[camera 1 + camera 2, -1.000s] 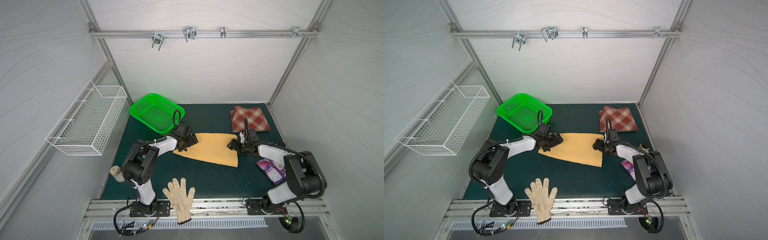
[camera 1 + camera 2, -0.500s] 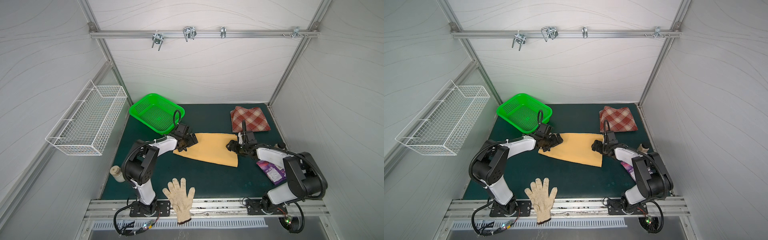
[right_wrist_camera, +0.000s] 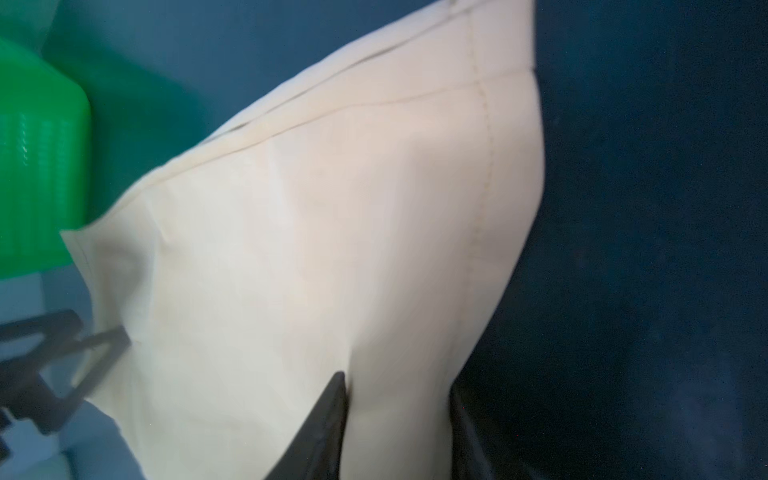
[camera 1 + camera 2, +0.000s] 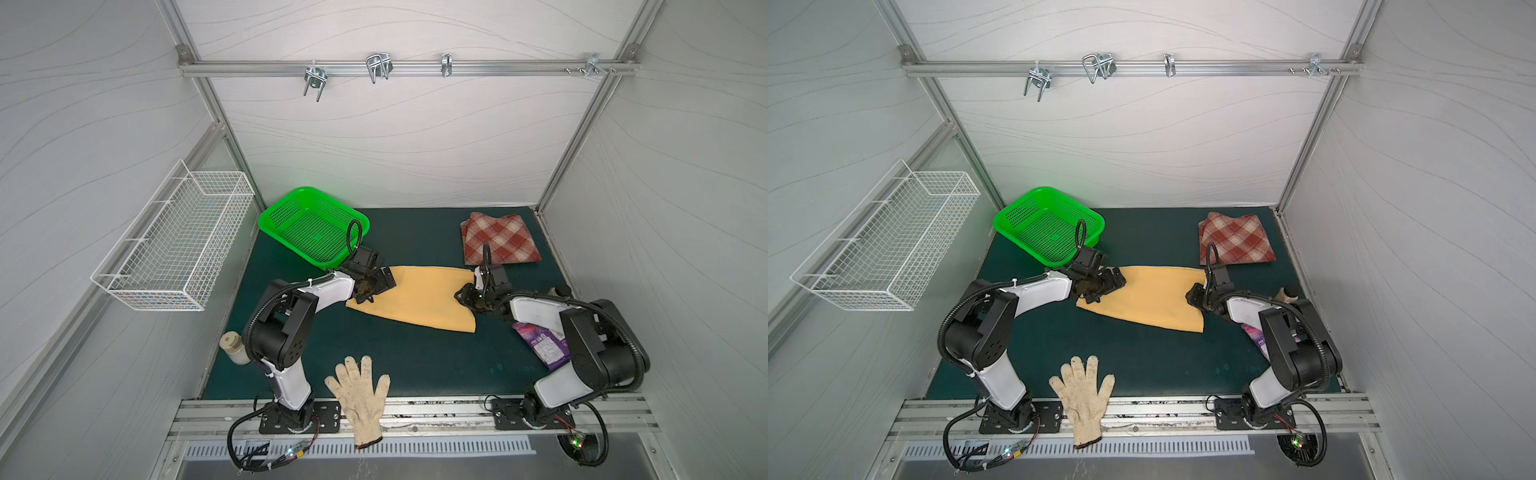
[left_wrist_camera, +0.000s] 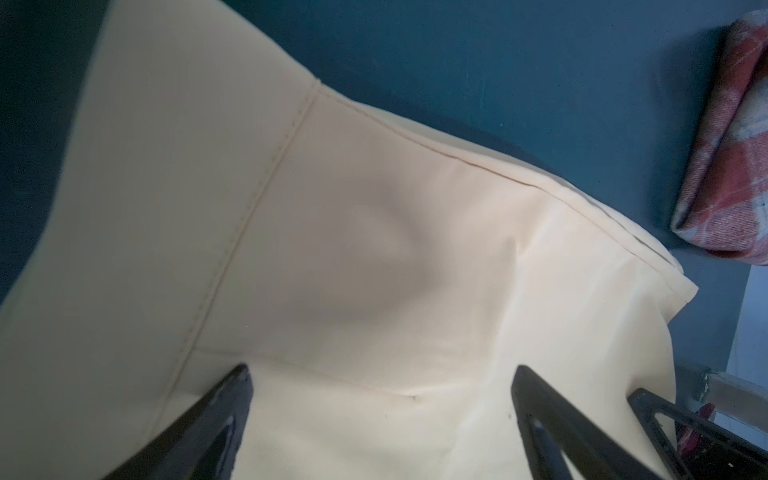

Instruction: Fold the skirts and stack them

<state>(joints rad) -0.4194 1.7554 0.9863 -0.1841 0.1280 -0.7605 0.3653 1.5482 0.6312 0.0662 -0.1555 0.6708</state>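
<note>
**Both top views**
- Mustard-yellow skirt: lies flat at the middle of the dark green mat, a long shape that is wider at its right end.
- Plaid skirt: rust-red and cream, folded, at the far right corner of the mat. It is near the yellow skirt's far right corner but apart from it.
- Left gripper: low over the yellow skirt's left end, with its jaws spread wide.
- Right gripper: at the skirt's right edge. Its jaw gap cannot be made out from here.
- Green mesh basket: at the far left corner of the mat.
- Off-white knitted glove: lies across the mat's near edge and the rail.
- Purple packet: on the right of the mat, partly under the right arm.
- White wire basket: mounted on the left wall.

**Left wrist view**
- Left gripper: both fingers stand far apart, with their tips down at the pale yellow cloth.
- Mustard-yellow skirt: a stitched seam and a hem are visible, with a soft dent in the cloth ahead of the fingers.
- Plaid skirt: its folded edge shows beyond the yellow skirt.

**Right wrist view** (blurred)
- Right gripper: the fingers are partly open and closing around a raised ridge of cloth.
- Mustard-yellow skirt: tented up toward the fingers, with a seam running along it.
- Green mesh basket: visible beyond the skirt's far end.
</note>
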